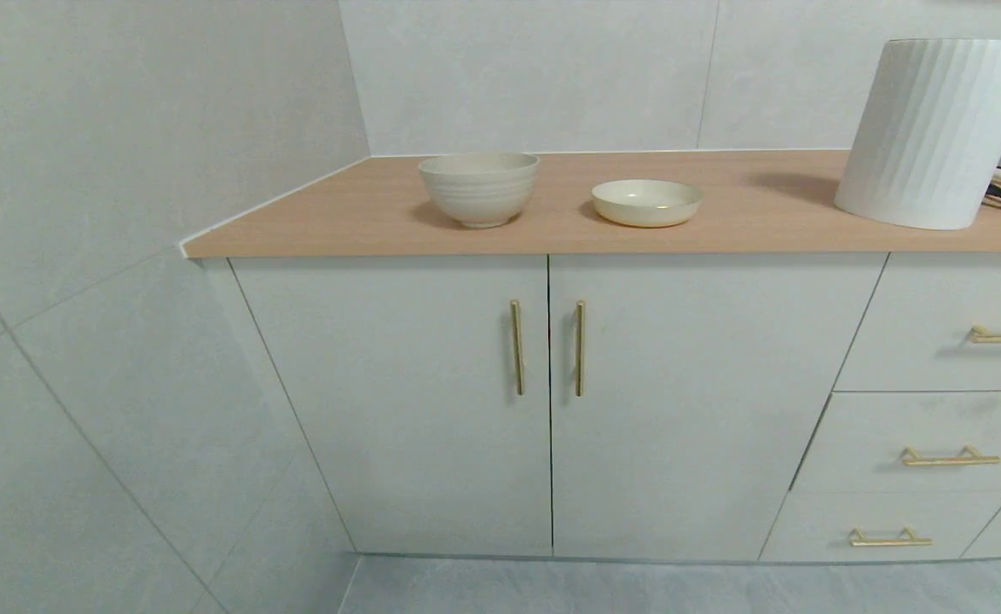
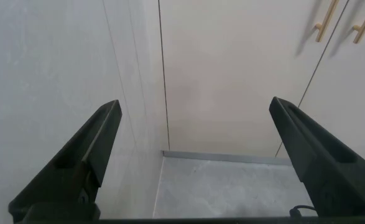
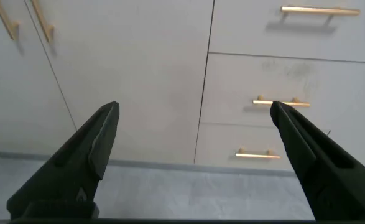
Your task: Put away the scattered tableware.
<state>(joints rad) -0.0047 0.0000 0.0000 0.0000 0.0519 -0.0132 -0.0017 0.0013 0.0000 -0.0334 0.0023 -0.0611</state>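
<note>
A deep, pale bowl [image 1: 478,188] stands on the brown wooden counter [image 1: 338,223], near the corner of the wall. A small flat dish [image 1: 646,202] sits near it at 3 o'clock, not touching it. Farther off at 3 o'clock stands a tall white tub [image 1: 935,132] with ridges down its side. At 6 o'clock from the bowl and dish, two white cupboard doors are closed, with two gold handles [image 1: 517,347] side by side. The left claw [image 2: 193,107] is spread wide and holds nothing; it points at a low cupboard door [image 2: 232,81] and the grey floor [image 2: 219,186]. The right claw [image 3: 194,109] is spread wide too, holding nothing, and points at white drawers [image 3: 294,81] with gold handles.
</note>
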